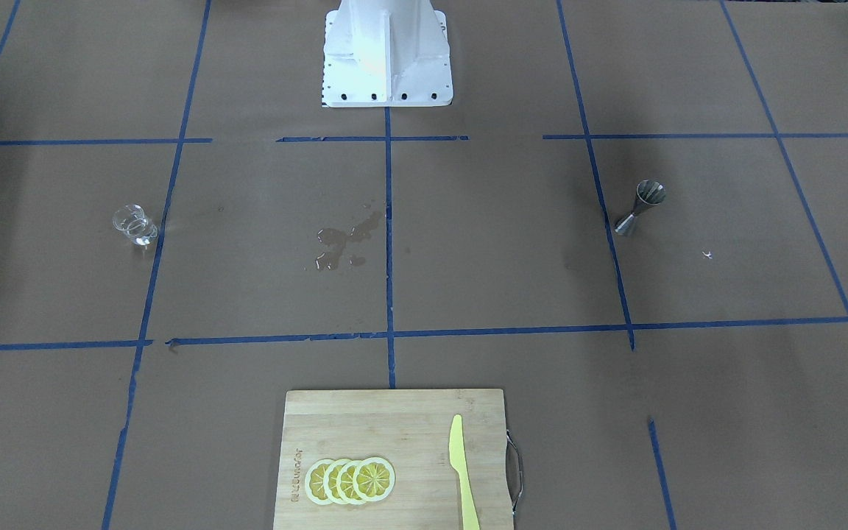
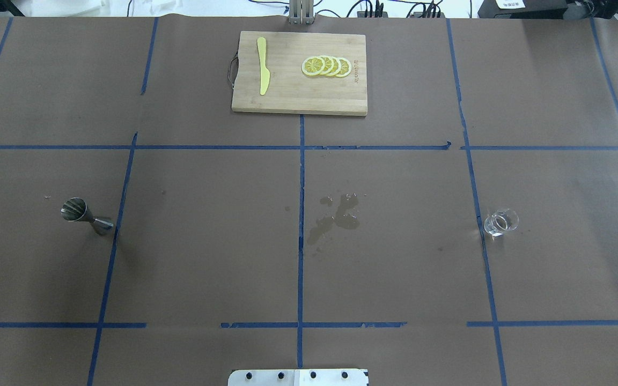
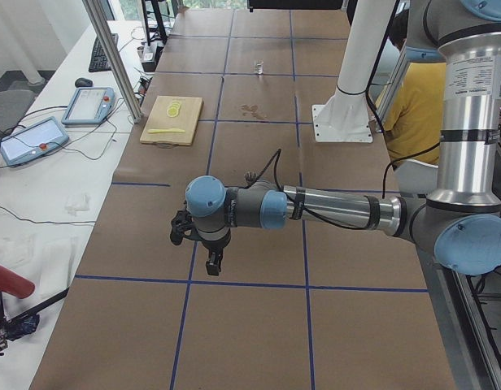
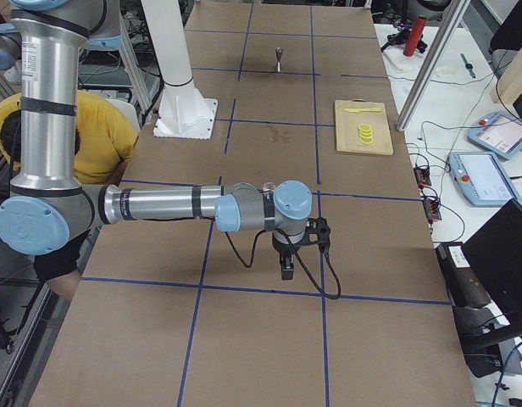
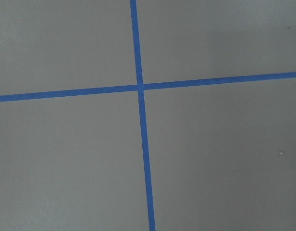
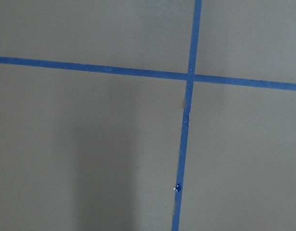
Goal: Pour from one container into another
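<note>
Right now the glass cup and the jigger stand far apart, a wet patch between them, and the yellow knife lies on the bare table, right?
Not quite: the yellow knife lies on the cutting board, as the overhead exterior view shows. The glass cup and the jigger do stand far apart, with the wet patch between them.

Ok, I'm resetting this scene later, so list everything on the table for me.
glass cup: one, clear, upright, robot's right side.
jigger: one, silver, upright, robot's left side.
wet patch: one, dark, mid-table between them.
cutting board: one, wooden, far edge from the robot.
lemon slices: four, yellow, overlapping on the board.
knife: one, yellow, on the board beside the slices.
tape lines: blue, a grid over the brown table.
base plate: one, white, robot's edge.
left gripper: black, above bare table; state unclear.
right gripper: black, above bare table; state unclear.
</note>
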